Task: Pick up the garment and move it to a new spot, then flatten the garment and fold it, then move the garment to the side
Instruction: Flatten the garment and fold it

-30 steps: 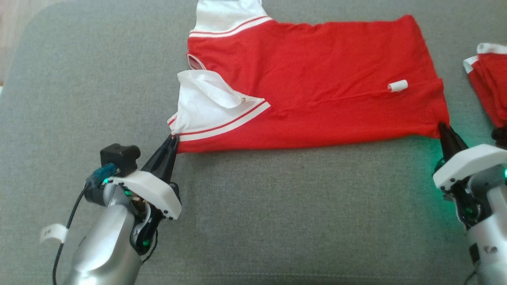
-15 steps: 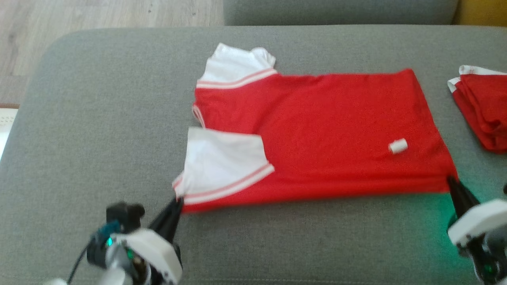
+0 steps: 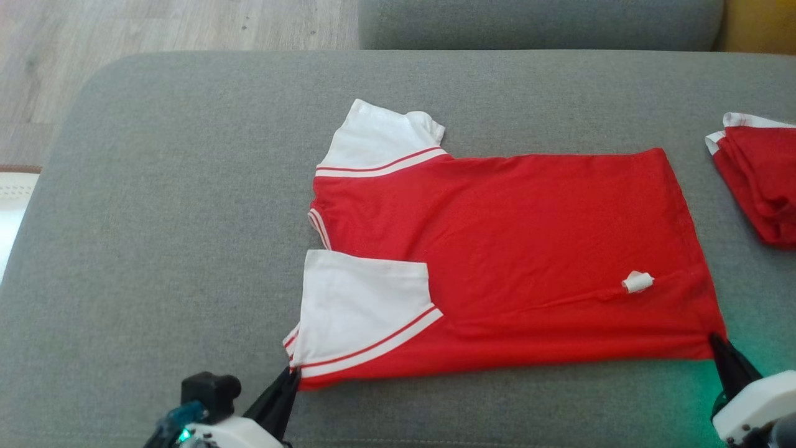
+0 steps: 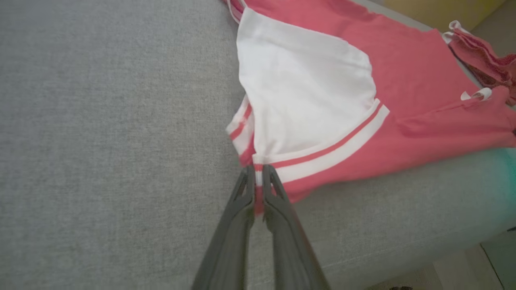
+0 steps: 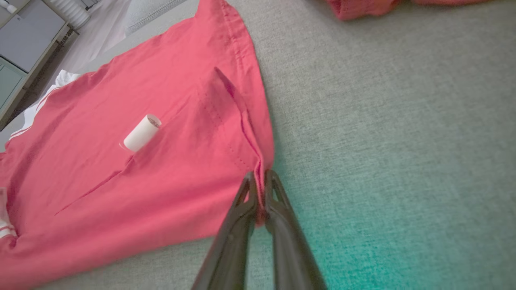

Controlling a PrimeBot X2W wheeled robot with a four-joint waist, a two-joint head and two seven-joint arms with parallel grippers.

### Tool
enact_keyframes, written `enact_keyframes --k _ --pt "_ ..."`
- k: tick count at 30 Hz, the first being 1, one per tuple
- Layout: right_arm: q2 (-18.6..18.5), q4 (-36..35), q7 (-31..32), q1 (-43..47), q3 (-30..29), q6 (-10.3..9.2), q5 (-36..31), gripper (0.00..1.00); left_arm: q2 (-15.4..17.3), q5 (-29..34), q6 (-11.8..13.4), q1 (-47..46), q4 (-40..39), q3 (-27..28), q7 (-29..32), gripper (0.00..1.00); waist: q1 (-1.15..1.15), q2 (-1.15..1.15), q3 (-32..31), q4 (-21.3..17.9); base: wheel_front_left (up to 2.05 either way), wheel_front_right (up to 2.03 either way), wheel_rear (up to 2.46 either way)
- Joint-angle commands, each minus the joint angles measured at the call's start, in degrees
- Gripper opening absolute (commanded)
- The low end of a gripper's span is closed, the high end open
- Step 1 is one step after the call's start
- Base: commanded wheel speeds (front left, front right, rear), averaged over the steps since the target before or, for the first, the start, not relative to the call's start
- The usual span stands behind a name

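The garment [image 3: 497, 249] is a red T-shirt with white sleeves, lying folded lengthwise on the grey sofa cushion [image 3: 155, 249]. My left gripper [image 3: 292, 373] is shut on its near-left corner, below the white sleeve [image 3: 360, 305]. In the left wrist view the fingertips [image 4: 258, 171] pinch red cloth of the garment [image 4: 403, 80]. My right gripper [image 3: 715, 339] is shut on the near-right hem corner. The right wrist view shows it [image 5: 261, 175] pinching the hem of the garment [image 5: 161, 173]. A small white rolled tag [image 3: 637, 282] sticks up near the hem.
A second folded red garment [image 3: 758, 186] lies at the cushion's right edge. Wooden floor [image 3: 155, 25] lies beyond the far left corner, and another grey cushion [image 3: 535, 25] stands behind. The cushion's front edge runs just behind my grippers.
The head camera has tilted, so the whole picture has shifted down. The crumpled near sleeve now lies flat. Both grippers still hold their corners.
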Motion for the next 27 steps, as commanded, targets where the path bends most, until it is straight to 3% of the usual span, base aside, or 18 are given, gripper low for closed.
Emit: enact_keyframes --k 1,2,3,4,5,6,7,8,19,21,23,27 --pt "-1.2 -2.2 0.2 0.3 -0.1 -0.05 -0.6 0.13 0.9 0.8 -0.2 -3.0 -0.5 1.6 -0.6 0.00 0.00 0.00 0.1 0.0 0.00 0.00 0.00" --pt "-0.9 -2.5 0.7 0.7 -0.1 -0.05 -0.7 0.18 0.8 1.0 -0.3 -3.5 0.1 1.3 -0.7 0.00 0.00 0.00 0.1 0.0 0.00 0.00 0.00" --pt "-0.8 -2.9 1.0 0.9 -0.3 -0.05 -0.8 0.44 0.6 1.1 -0.3 -3.8 0.6 1.1 -0.9 0.00 0.00 0.00 0.1 0.0 0.00 0.00 0.00" --pt "-0.7 -3.3 1.3 1.2 -0.5 -0.05 -0.9 0.91 0.6 1.3 -0.4 -4.2 1.1 0.9 -0.9 0.02 0.00 0.00 0.2 -0.1 0.00 0.00 0.00" --pt "-0.5 -3.7 1.3 1.4 -0.8 -0.05 -1.0 1.00 0.6 1.5 -0.4 -4.4 1.6 0.7 -0.9 0.11 0.00 0.00 0.3 -0.1 0.00 0.00 0.00" --pt "-0.4 -4.2 1.3 1.7 -1.2 -0.05 -0.8 1.00 0.6 1.7 -0.2 -4.7 2.0 0.7 -0.9 0.29 0.00 0.00 0.3 -0.2 0.00 0.00 0.00" --pt "-0.4 -4.7 1.1 1.9 -1.7 -0.05 -1.0 1.00 0.7 1.9 0.1 -4.9 2.4 0.6 -0.8 0.75 0.00 0.00 0.4 -0.3 0.00 0.00 0.00" --pt "-0.6 -5.2 0.9 2.2 -2.2 -0.05 -1.2 1.00 0.8 2.2 0.4 -5.2 2.5 0.7 -1.0 1.00 0.00 0.00 0.4 -0.3 0.00 0.00 0.00" --pt "0.5 -12.4 -6.2 2.6 -5.5 -0.05 -5.0 1.00 3.8 3.0 1.3 -11.7 -2.8 3.4 -0.4 1.00 0.00 0.00 2.2 -0.5 0.00 0.00 0.00" --pt "1.2 -13.7 -7.5 1.6 -5.1 -0.05 -6.3 1.00 5.5 3.8 0.4 -16.2 -4.1 3.9 1.2 1.00 0.00 0.00 3.7 -0.8 0.00 0.00 0.00" --pt "2.1 -15.6 -8.2 -0.5 -4.5 -0.05 -7.6 1.00 7.3 3.7 -2.2 -25.5 -4.9 4.7 4.7 1.00 0.00 0.00 6.8 -1.5 0.00 0.00 0.00" --pt "2.5 -18.4 -8.3 -3.3 -3.3 -0.05 -8.6 1.00 9.2 3.6 -5.3 -40.0 -1.5 4.5 9.2 1.00 0.00 0.00 11.1 -3.2 0.00 0.00 0.00"
